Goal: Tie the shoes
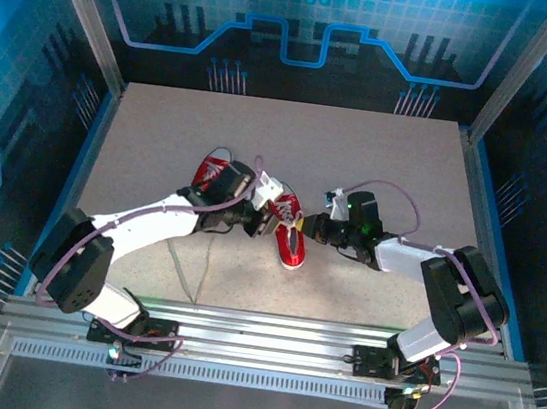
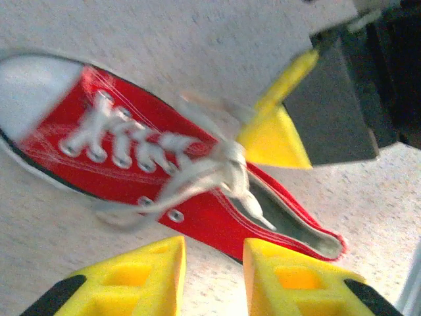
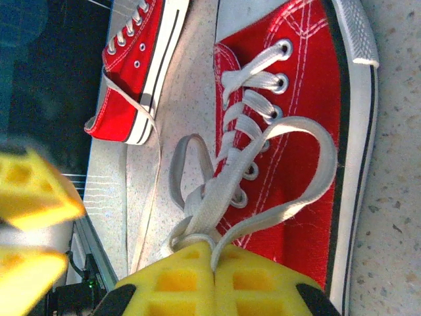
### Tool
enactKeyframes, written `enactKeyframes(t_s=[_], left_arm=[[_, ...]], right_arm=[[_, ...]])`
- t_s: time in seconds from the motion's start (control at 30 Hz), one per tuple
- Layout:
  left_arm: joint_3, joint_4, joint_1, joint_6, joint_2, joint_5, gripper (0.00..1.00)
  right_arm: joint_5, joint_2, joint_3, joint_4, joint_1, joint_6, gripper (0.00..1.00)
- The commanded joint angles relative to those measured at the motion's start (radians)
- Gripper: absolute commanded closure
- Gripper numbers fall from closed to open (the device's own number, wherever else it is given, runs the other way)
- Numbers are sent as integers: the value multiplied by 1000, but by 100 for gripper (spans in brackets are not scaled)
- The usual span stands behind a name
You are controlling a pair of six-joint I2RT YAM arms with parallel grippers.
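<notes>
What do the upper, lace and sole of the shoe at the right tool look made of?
Upper: red woven canvas, matte, visible stitching. Lace: flat white woven fabric, probably cotton. Sole: white rubber, likely, smooth with ribbed toe edge.

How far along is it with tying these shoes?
Nothing looks finished. The red canvas sneaker at centre is in hand: its white laces form loops, pinched at the crossing by the shut right jaws, while the left jaws stand open beside it. No tight bow yet. The second red sneaker has loose, trailing laces.
</notes>
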Motion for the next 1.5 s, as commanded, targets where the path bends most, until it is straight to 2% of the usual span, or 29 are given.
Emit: enactKeyframes(t_s=[0.0,0.07,0.17,0.43,0.7,0.97,1.47], left_arm=[[-48,80,-85,-192,6,-122,69],[-52,109,-112,-253,37,-156,60],[-23,118,-136,-311,98,-201,56],[48,108,-143,-345,165,-232,57],[74,73,-148,-343,153,-249,53],[115,-1,-178,-376,165,-348,49],[130,-14,-196,-382,231,-391,51]], right_arm=[[13,-8,-17,17,-5,-1,100],[14,-8,-15,19,-3,0,100],[13,-8,-15,17,1,2,100],[15,-20,-27,31,10,16,100],[13,-17,-26,32,17,17,100],[7,-7,-17,41,18,23,100],[-1,-7,-16,44,18,31,100]])
